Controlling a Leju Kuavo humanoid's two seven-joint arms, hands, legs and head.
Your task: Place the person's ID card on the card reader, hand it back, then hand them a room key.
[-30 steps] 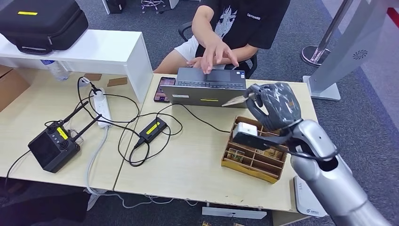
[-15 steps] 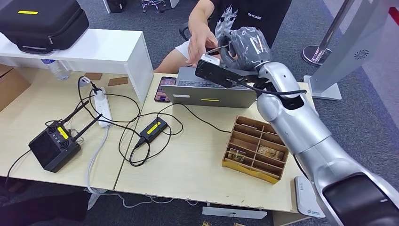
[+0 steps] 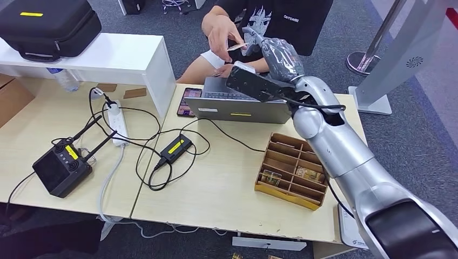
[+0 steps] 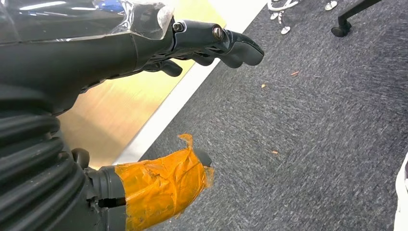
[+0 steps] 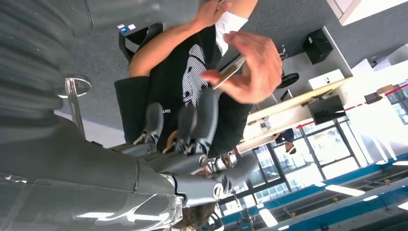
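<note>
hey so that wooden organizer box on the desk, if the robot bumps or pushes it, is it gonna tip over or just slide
The wooden organizer box looks low and wide, lying flat on the desk, so it would more likely slide than tip. Most of its compartments look empty, so it is probably light and easy to shift. It sits close to the desk's front edge, so a push that way might send it off.

A second ago the robot's silver right arm was low at the right of the frame, its grey right hand (image 3: 275, 49) pinching the thin beige key card (image 3: 237, 47) above the wooden divided tray (image 3: 292, 170). The arm has since swung up to the upper centre, and the person's hand (image 3: 223, 33), which was over the grey laptop (image 3: 237, 102), now grasps the card.
</note>
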